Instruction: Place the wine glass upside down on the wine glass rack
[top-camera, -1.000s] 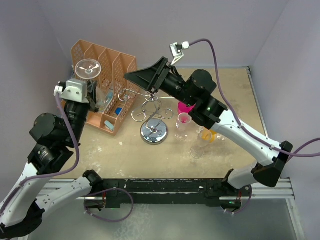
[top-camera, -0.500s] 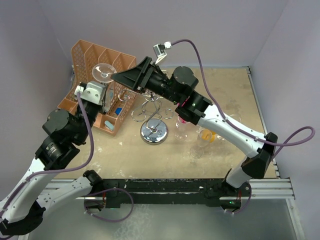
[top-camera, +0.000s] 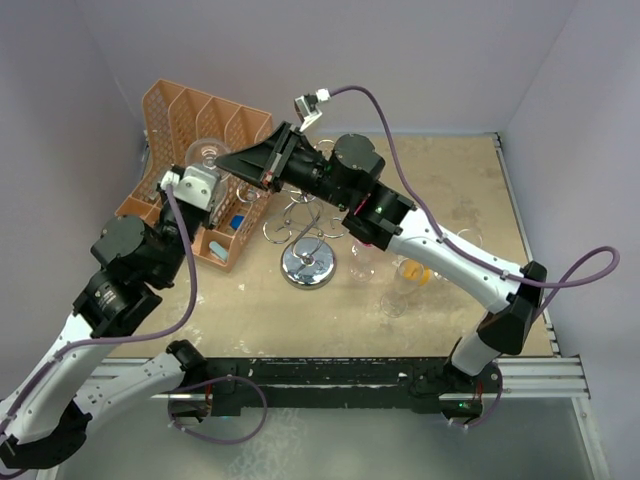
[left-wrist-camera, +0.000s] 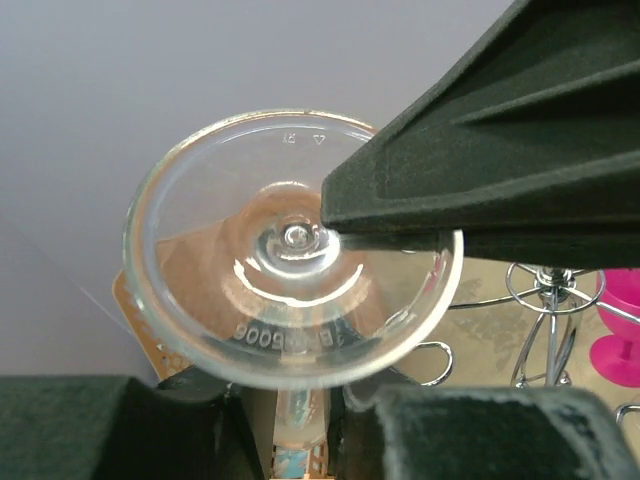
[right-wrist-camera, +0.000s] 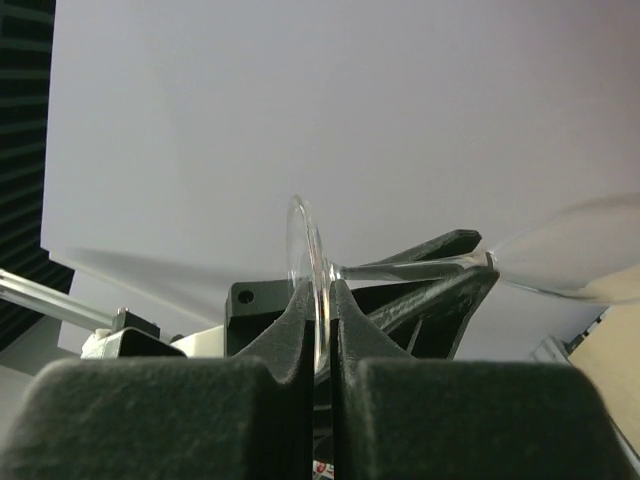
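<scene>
Wine glass (top-camera: 205, 153) up in the air, off the table (top-camera: 460, 190), over the orange file organizer (top-camera: 190, 115), between the two hands. From above, its round foot faces up.

Right hand (right-wrist-camera: 320, 330): fingers pinched shut on the rim of the foot. Stem runs away from them toward the bowl, blurred at the edge of the right wrist view.

Left hand (left-wrist-camera: 290, 425): fingers on either side of the stem, under the foot. Slivers of gap show beside the stem; the hand is letting go.

Wine glass rack (top-camera: 305, 225) stands on the table right of the glass, well apart from it. Pink glass (left-wrist-camera: 625, 330) just beyond the rack.
</scene>
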